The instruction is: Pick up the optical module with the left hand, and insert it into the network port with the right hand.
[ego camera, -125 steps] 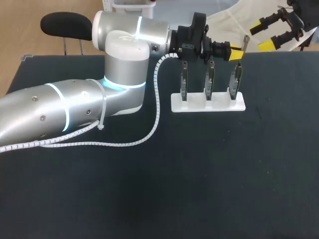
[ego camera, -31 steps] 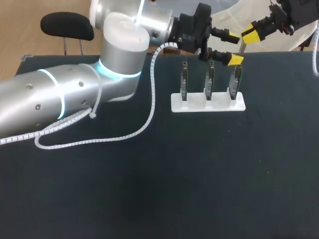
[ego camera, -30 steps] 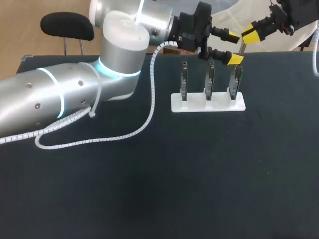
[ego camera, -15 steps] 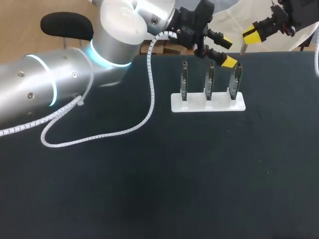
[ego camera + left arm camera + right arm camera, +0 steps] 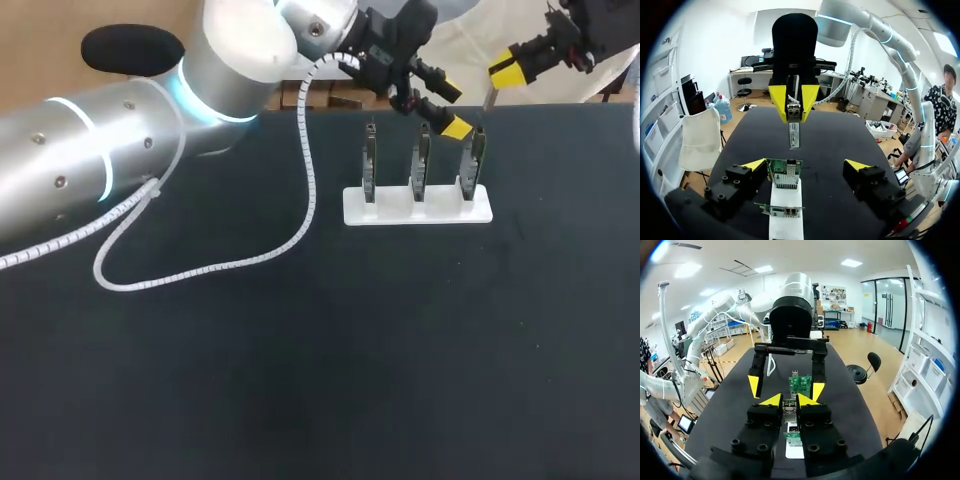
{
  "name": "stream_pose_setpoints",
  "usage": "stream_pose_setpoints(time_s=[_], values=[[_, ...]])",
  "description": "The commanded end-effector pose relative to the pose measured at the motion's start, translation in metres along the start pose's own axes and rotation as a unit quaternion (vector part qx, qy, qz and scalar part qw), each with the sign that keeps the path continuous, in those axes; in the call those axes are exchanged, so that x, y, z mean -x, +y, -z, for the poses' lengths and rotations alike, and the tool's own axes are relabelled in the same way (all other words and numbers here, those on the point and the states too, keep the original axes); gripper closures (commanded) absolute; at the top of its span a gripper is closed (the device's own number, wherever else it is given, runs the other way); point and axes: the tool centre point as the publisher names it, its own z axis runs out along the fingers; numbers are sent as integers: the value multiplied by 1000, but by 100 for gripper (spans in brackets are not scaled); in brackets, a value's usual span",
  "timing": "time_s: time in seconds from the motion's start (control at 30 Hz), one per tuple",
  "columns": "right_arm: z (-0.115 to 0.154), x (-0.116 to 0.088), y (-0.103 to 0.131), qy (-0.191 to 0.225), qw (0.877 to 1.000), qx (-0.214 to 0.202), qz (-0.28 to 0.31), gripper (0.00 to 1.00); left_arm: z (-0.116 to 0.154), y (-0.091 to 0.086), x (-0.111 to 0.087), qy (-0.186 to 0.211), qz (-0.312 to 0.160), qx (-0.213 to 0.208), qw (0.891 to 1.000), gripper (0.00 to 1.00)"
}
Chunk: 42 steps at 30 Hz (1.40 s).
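Note:
The optical module (image 5: 489, 97), a slim metal piece, hangs from my right gripper (image 5: 503, 70), which is shut on it above the rightmost network card (image 5: 471, 160). In the right wrist view the module (image 5: 789, 407) sits pinched between my right gripper's (image 5: 790, 401) yellow tips. My left gripper (image 5: 450, 108) stands open just left of it, over the cards. In the left wrist view my left gripper (image 5: 805, 165) is open on either side of a green network card (image 5: 785, 174), with the module (image 5: 794, 127) and the right gripper (image 5: 794, 102) ahead.
A white stand (image 5: 418, 206) holds three upright network cards at the table's back. A white spiral cable (image 5: 300, 190) trails from my left arm across the dark tabletop (image 5: 350, 350).
My left arm has shifted a little, its open gripper drawing slightly away from the module. The right gripper has closed on the module and now keeps still.

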Motion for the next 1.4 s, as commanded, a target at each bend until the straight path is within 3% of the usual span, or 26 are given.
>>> stream_pose_setpoints(time_s=[0.03,0.5,0.67,1.4], values=[[1,0,4,0,1000,-3,0,100,-4,7,4,18,2,-8,1000,0],[3,-1,5,1,1000,-4,2,100,-5,5,-1,42,8,-7,999,0],[3,-2,6,2,1000,-2,1,100,-5,6,1,75,-10,-3,997,0],[4,-4,4,6,1000,0,-1,100,-7,8,-1,77,-3,3,997,0]])
